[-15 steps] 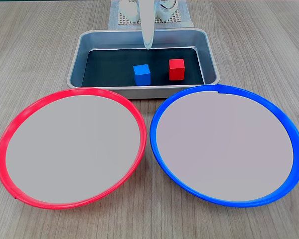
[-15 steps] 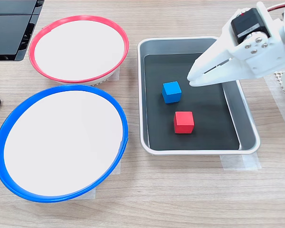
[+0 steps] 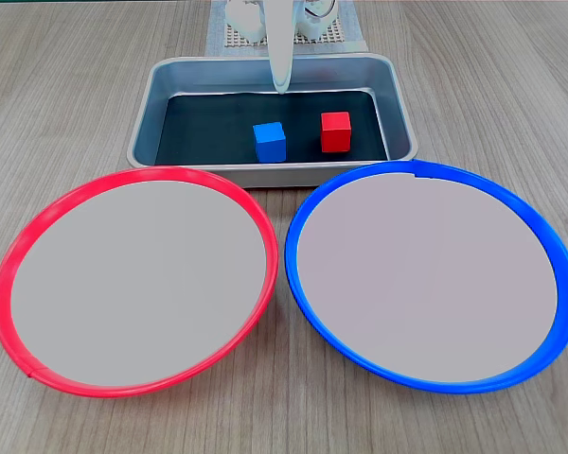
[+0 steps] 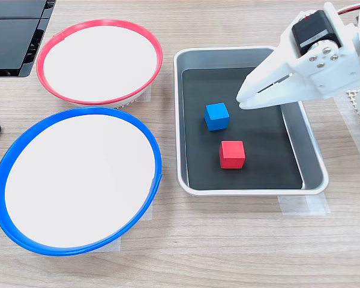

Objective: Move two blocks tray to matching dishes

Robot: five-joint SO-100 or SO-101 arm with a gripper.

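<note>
Tray (image 4: 248, 188): we log a silver pan with a dark floor, sitting on the wooden table (image 4: 228, 240); tape (image 4: 303, 204) shows at its edge in a fixed view.
Blue block (image 4: 216, 116): we find it on the tray floor, near the middle, apart from the red one.
Red block (image 4: 232, 154): we find it on the tray floor, beside the blue block but not touching it.
Red-rimmed dish (image 3: 19, 246): we note it holds nothing; it sits just beside the tray.
Blue-rimmed dish (image 3: 549, 246): we note it holds nothing; its rim nearly meets the red dish's rim.
Gripper (image 4: 242, 99): we see white fingers pressed almost together, only a thin slit between them, holding nothing; the tip hangs above the tray near the blue block.
Progress: we judge neither block moved yet.
Risk, narrow jaws: we judge that a descent without spreading first would knock the blue block aside instead of straddling it.
Risk, neighbour: we judge a wide or skewed approach could nudge the red block or catch the tray rim.
Risk, colour: we judge the close-set dishes invite a drop into the wrong rim.
</note>
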